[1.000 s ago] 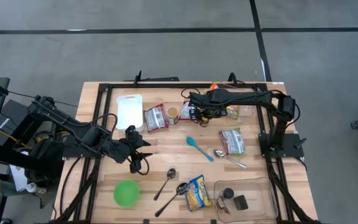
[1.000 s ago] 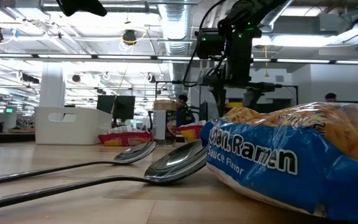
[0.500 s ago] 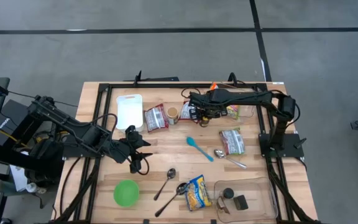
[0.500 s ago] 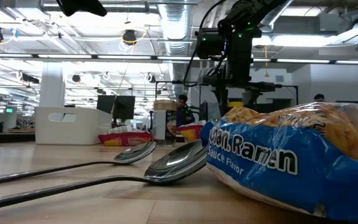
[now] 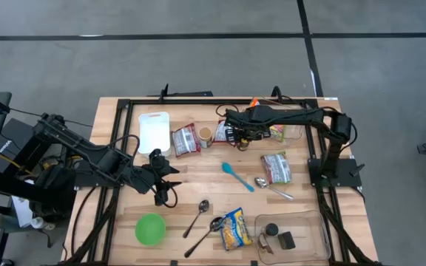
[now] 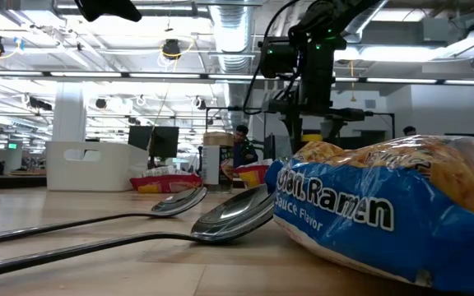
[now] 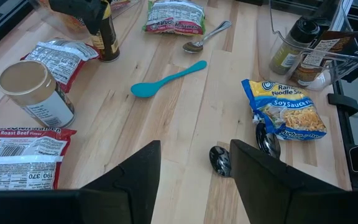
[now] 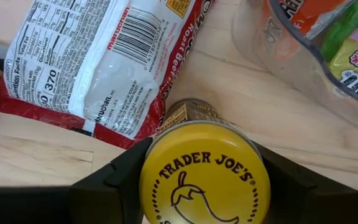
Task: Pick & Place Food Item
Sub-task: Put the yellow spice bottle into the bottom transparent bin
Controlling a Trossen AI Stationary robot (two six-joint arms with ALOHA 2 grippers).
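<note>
Wooden bench [image 5: 198, 166], seen from above: right gripper [image 5: 240, 135] at far side, over sauce bottle beside red noodle packet [image 5: 225, 133]; left gripper [image 5: 166, 193] idle at left side.
Right wrist view: jaws either side of yellow bottle [image 8: 204, 180] cap, contact unclear.
Left wrist view: jaws apart, empty, above spoons [image 7: 221, 160].

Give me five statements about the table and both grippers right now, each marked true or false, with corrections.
1. The right gripper has its fingers on either side of a yellow-lidded bottle. True.
2. The left gripper holds the blue spoon. False: it is open and empty, and the spoon lies apart on the wood.
3. The green bowl sits near the table's front left. True.
4. The white tray holds a ramen packet. False: it holds nothing.
5. Two metal spoons lie beside the blue ramen packet. True.
</note>
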